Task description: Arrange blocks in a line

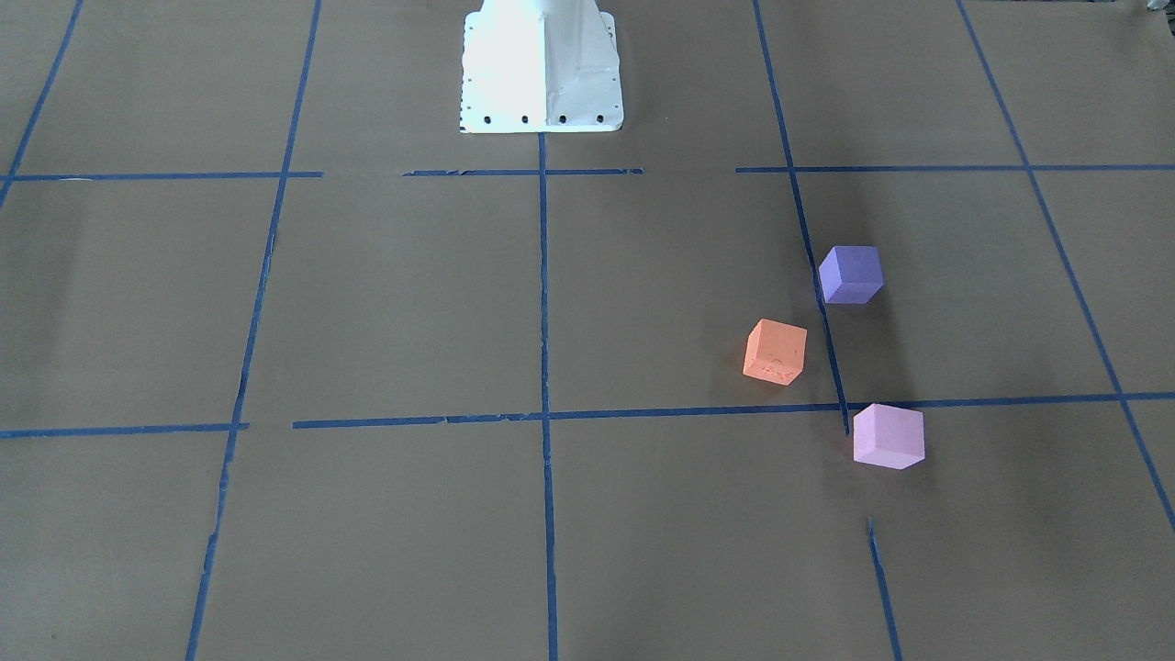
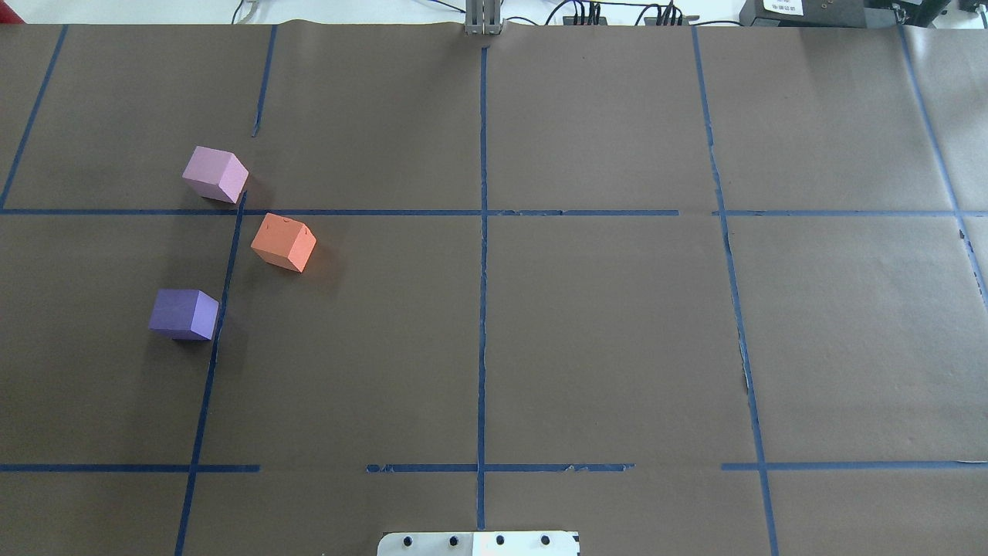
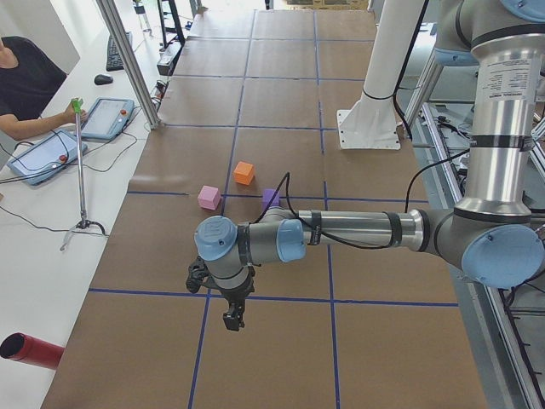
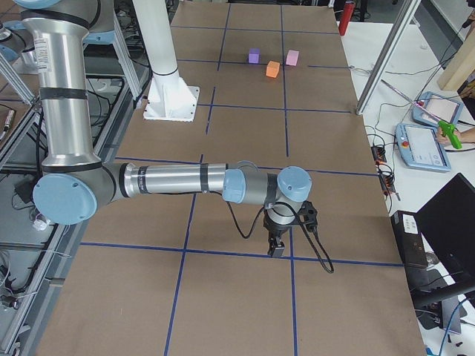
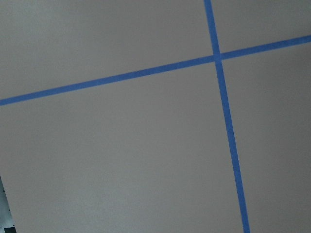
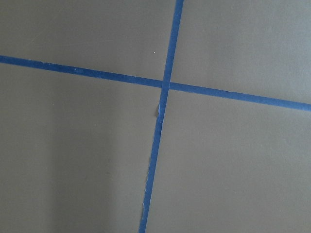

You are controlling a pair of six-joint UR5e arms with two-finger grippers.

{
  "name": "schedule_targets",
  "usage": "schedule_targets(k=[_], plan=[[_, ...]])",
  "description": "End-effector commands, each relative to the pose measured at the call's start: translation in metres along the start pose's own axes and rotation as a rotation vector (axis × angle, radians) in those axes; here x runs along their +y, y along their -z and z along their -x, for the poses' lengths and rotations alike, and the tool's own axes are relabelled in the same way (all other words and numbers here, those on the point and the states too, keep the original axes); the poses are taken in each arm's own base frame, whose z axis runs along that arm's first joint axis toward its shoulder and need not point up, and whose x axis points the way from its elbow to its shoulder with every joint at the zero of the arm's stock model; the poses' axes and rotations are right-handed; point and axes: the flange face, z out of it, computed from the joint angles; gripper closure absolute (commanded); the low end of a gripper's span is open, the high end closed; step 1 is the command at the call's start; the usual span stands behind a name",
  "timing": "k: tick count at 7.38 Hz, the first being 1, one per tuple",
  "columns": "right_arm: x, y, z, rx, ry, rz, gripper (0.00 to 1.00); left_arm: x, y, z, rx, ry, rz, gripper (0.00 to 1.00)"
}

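Three foam cubes sit apart on the brown paper on my left side: the orange block point(image 2: 283, 242), the violet-purple block point(image 2: 184, 313) nearer my base, and the pale pink-lilac block point(image 2: 215, 174) farther out. They also show in the front view: orange point(image 1: 776, 352), purple point(image 1: 851, 274), pink point(image 1: 888, 436). My left gripper point(image 3: 232, 319) hangs above the table well short of the blocks, seen only from the side. My right gripper point(image 4: 276, 248) hangs above the table's other end. I cannot tell whether either is open or shut. Both wrist views show only paper and tape.
Blue tape lines point(image 2: 482, 309) grid the brown paper. A white post stands at the table's middle edge. An operator with tablets point(image 3: 106, 118) sits beyond the far side. A red cylinder point(image 3: 30, 351) lies off the table's corner.
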Motion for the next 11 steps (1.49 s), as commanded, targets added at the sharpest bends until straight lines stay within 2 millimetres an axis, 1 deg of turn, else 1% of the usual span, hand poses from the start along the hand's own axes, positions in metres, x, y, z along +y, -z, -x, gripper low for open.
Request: schedule_targets(k=[1,2,3,4,5,6,7,9,10,11], plan=[[0.000,0.000,0.000,0.000,0.000,0.000,0.00,0.000,0.002,-0.001,-0.001,0.001,-0.003,0.00],[0.000,0.000,0.000,0.000,0.000,0.000,0.00,-0.003,0.004,-0.003,-0.001,-0.003,-0.009,0.00],[0.000,0.000,0.000,0.000,0.000,0.000,0.00,-0.014,0.017,-0.012,-0.009,-0.025,-0.033,0.00],[0.000,0.000,0.000,0.000,0.000,0.000,0.00,-0.020,0.023,-0.014,-0.012,-0.034,-0.043,0.00],[0.000,0.001,0.000,0.000,0.001,-0.001,0.00,-0.035,0.037,-0.024,-0.026,-0.073,-0.090,0.00],[0.000,0.000,0.000,0.000,0.000,0.000,0.00,-0.056,0.054,-0.040,-0.009,-0.011,-0.134,0.00],[0.000,0.000,0.000,0.000,0.000,0.000,0.00,-0.077,0.057,-0.082,0.091,0.035,-0.145,0.00],[0.000,0.000,0.000,0.000,0.000,0.000,0.00,-0.103,0.071,-0.195,0.122,-0.076,-0.161,0.00],[0.000,0.000,0.000,0.000,0.000,0.000,0.00,-0.118,0.074,-0.235,0.132,-0.093,-0.161,0.00],[0.000,0.000,0.000,0.000,0.000,0.000,0.00,-0.132,0.072,-0.263,0.141,-0.129,-0.154,0.00]])
